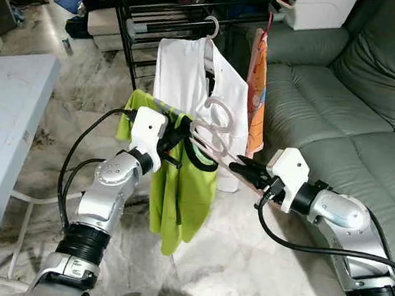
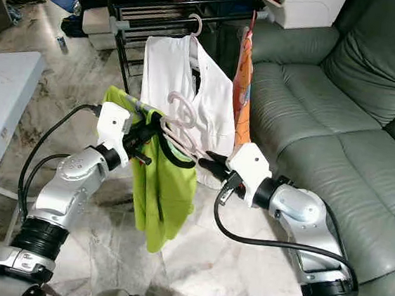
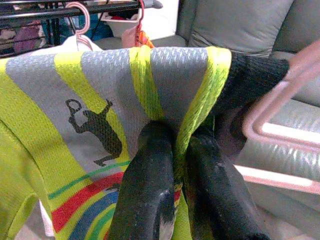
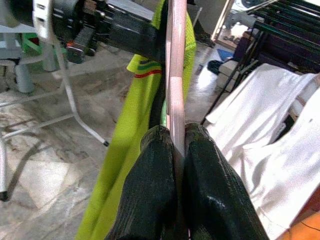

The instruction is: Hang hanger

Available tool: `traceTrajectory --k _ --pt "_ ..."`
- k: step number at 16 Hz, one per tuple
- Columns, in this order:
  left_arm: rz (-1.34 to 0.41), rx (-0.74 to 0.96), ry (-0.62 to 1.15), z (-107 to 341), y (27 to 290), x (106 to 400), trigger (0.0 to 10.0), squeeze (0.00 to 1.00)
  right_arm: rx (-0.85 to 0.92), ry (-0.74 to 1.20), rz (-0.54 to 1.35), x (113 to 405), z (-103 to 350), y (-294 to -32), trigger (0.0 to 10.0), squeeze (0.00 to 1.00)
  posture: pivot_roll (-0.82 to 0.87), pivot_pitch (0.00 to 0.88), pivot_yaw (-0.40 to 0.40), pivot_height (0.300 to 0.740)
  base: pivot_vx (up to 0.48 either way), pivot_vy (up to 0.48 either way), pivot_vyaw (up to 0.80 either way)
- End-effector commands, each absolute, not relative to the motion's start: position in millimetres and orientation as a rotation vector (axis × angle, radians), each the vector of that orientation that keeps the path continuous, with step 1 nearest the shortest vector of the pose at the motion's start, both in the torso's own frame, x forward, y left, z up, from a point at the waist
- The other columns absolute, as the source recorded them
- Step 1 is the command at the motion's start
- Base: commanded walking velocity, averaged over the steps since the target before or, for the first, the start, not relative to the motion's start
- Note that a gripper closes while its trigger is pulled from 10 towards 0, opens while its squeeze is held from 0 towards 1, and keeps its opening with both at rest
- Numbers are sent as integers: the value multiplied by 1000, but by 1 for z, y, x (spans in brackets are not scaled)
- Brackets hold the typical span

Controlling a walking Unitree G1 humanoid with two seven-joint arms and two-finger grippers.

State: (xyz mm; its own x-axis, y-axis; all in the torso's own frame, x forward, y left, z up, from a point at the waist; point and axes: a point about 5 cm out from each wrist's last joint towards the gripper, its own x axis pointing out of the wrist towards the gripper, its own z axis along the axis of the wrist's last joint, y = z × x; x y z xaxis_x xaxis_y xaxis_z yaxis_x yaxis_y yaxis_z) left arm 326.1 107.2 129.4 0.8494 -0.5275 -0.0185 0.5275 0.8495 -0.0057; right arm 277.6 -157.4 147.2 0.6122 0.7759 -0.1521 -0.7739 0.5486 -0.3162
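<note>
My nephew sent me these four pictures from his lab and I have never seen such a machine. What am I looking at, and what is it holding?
This is a robot with two silver arms, each ending in two black fingers. The two wide pictures come from cameras in its head, looking down at its own arms. The two close pictures come from a camera on each wrist, looking along the fingers.

The left gripper is shut on a green shirt, pinching the cloth by the collar. The right gripper is shut on a pink hanger, which carries that shirt.

Behind stands a black drying rack where a white shirt already hangs. A grey-green sofa is on the robot's right, a pale table on its left, over a marble floor.
</note>
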Motion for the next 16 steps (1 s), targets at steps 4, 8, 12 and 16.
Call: traceTrajectory --k 4,8,12,16 --pt "-557 35 -15 137 109 329 0 0 -419 23 822 288 144 -164 10000 0 -46 0 19 740 0 0 0" --pt "-559 25 -45 145 106 330 0 0 -330 107 716 292 127 -168 10000 0 -41 0 19 740 0 0 0" --pt "-603 -8 -68 151 92 327 0 0 -166 107 530 310 125 -168 10000 0 -39 0 19 740 0 0 0" --pt "-673 -35 -83 155 73 321 0 0 47 57 338 328 136 -175 10000 0 -36 0 13 740 0 0 0"
